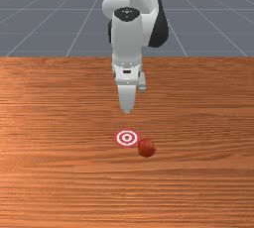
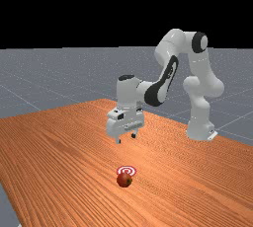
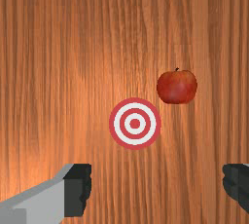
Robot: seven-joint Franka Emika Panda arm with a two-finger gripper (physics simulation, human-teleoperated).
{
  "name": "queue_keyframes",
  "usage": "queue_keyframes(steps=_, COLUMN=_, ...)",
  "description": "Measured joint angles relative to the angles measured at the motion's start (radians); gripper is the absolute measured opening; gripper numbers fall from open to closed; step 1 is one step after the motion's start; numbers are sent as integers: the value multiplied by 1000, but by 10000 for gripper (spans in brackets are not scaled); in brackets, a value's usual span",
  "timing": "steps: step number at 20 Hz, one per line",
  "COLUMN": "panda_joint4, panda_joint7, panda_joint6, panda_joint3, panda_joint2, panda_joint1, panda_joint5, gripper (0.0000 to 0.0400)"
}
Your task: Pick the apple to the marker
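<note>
- The gripper point(image 2: 126, 138) hangs upright over the worktop point(image 1: 49, 172), fingertips down and well above the wood.
- Its jaws stand wide apart, with nothing held between them.
- Nearest the jaws is the marker point(image 1: 127, 138), at six o'clock from them in the front view.
- Just beyond it, the apple point(image 1: 146, 147) rests on the worktop at about five o'clock from the jaws and four o'clock from the marker, just beside its rim. In the wrist view it sits forward of the jaws, apart from both.
- In the far view the arm point(image 2: 172, 70) bends up toward one o'clock from the jaws, then drops to its base point(image 2: 200, 128) at three o'clock.
</note>
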State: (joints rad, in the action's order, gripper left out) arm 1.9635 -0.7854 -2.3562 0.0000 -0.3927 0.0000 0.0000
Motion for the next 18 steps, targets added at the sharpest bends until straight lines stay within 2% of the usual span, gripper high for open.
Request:
queue_keyframes(steps=4, panda_joint4=0, panda_joint7=42, panda_joint6=16, panda_joint3=-7, panda_joint2=5, panda_joint1=5, panda_joint5=6, gripper=400)
queue_keyframes(steps=5, panda_joint4=80, panda_joint7=254, panda_joint6=102, panda_joint3=-31, panda_joint2=92, panda_joint1=33, panda_joint5=-12, gripper=245)
queue_keyframes(steps=6, panda_joint4=101, panda_joint7=454, panda_joint6=190, panda_joint3=-47, panda_joint2=161, panda_joint1=58, panda_joint5=-14, gripper=150)
queue_keyframes(steps=7, panda_joint4=96, panda_joint7=644, panda_joint6=262, panda_joint3=-59, panda_joint2=197, panda_joint1=77, panda_joint5=-6, gripper=92)
queue_keyframes(steps=8, panda_joint4=82, panda_joint7=824, panda_joint6=324, panda_joint3=-72, panda_joint2=208, panda_joint1=90, panda_joint5=10, gripper=56)
queue_keyframes(steps=10, panda_joint4=41, panda_joint7=1163, panda_joint6=428, panda_joint3=-101, panda_joint2=193, panda_joint1=103, panda_joint5=66, gripper=21)
queue_keyframes(steps=11, panda_joint4=25, panda_joint7=1267, panda_joint6=463, panda_joint3=-112, panda_joint2=183, panda_joint1=101, panda_joint5=95, gripper=13)
queue_keyframes(steps=15, panda_joint4=4, panda_joint7=1410, panda_joint6=509, panda_joint3=-129, panda_joint2=165, panda_joint1=93, panda_joint5=137, gripper=2)
queue_keyframes(steps=18, panda_joint4=-11, panda_joint7=1439, panda_joint6=482, panda_joint3=-125, panda_joint2=136, panda_joint1=97, panda_joint5=139, gripper=0)
